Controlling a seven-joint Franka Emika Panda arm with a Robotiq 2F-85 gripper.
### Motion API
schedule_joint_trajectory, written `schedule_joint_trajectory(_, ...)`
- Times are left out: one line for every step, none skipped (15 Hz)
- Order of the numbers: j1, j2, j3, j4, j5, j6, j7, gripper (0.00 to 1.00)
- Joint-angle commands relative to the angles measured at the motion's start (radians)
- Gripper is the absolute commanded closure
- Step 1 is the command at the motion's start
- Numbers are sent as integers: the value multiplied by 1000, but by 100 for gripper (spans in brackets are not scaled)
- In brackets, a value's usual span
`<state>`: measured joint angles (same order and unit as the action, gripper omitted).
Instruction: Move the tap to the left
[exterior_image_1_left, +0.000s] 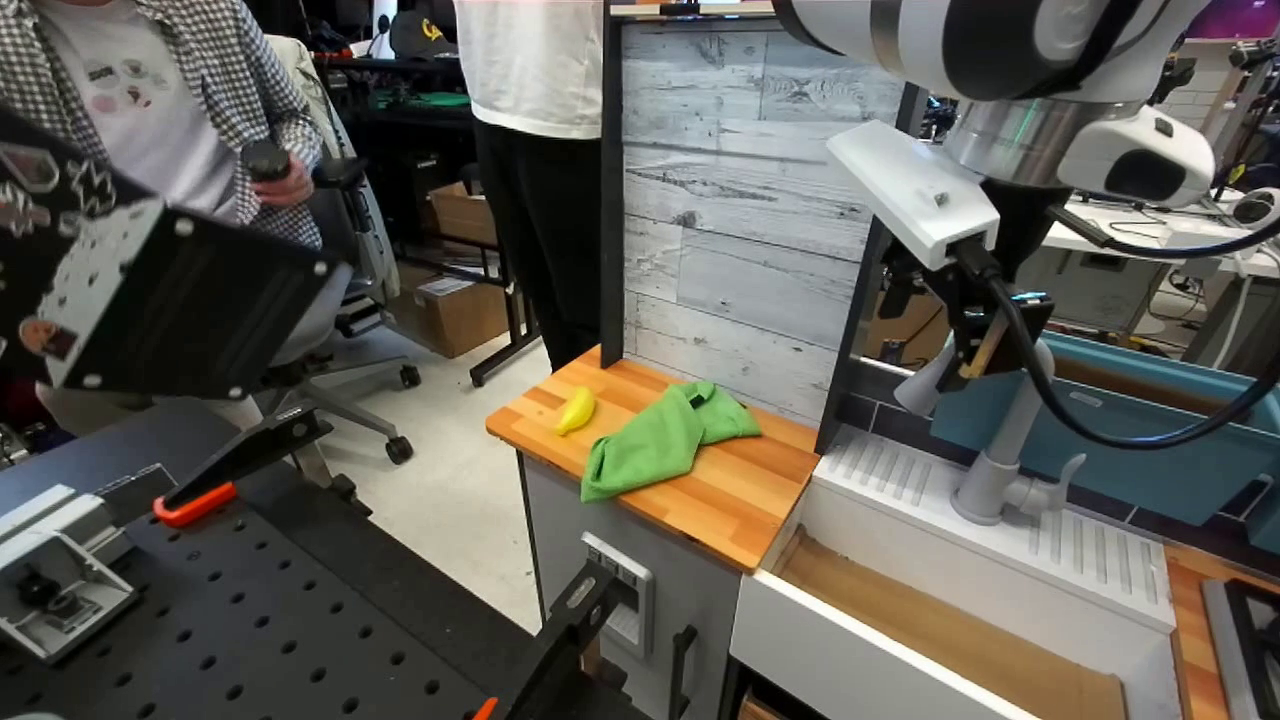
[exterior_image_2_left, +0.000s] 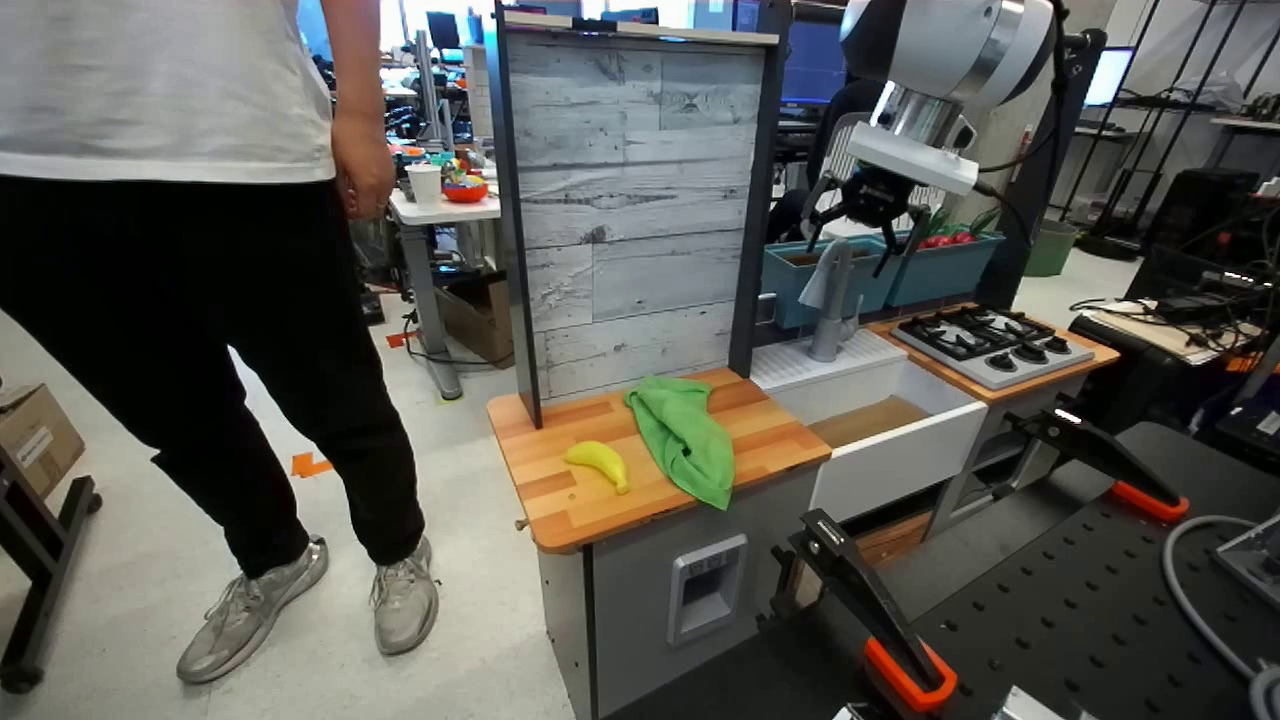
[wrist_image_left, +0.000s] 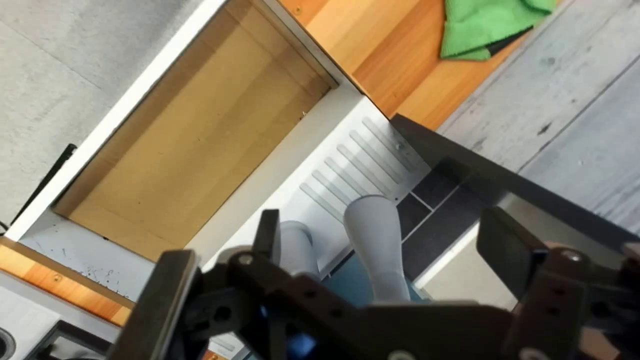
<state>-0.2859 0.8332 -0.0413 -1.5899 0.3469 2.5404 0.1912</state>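
The pale grey tap stands upright on the ledge behind the sink in both exterior views (exterior_image_1_left: 1012, 430) (exterior_image_2_left: 830, 315). Its spout points towards the wooden counter and back panel. In the wrist view its spout (wrist_image_left: 374, 235) shows between my two fingers, with gaps on both sides. The upright column shows next to one finger. My gripper (exterior_image_1_left: 938, 330) is open and sits at the top of the tap, with a finger on either side, also in an exterior view (exterior_image_2_left: 850, 258). The arch of the tap is hidden behind the gripper in one exterior view only. I cannot tell whether any finger touches it.
The white sink (exterior_image_1_left: 890, 650) lies below the tap. Blue-grey bins (exterior_image_1_left: 1130, 450) stand close behind it. A wooden counter (exterior_image_2_left: 760, 420) with a green cloth (exterior_image_2_left: 690, 440) and a banana (exterior_image_2_left: 600, 463) adjoins, with a tall panel (exterior_image_2_left: 640, 220) behind. A stove (exterior_image_2_left: 990, 345) stands beyond the sink.
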Motion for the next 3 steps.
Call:
schedule_joint_trajectory(3, -21, -3, -37, 4, 6, -24, 0)
schedule_joint_trajectory(3, -40, -3, -67, 4, 10, -37, 0)
schedule_joint_trajectory(3, -53, -2, -85, 4, 10, -43, 0)
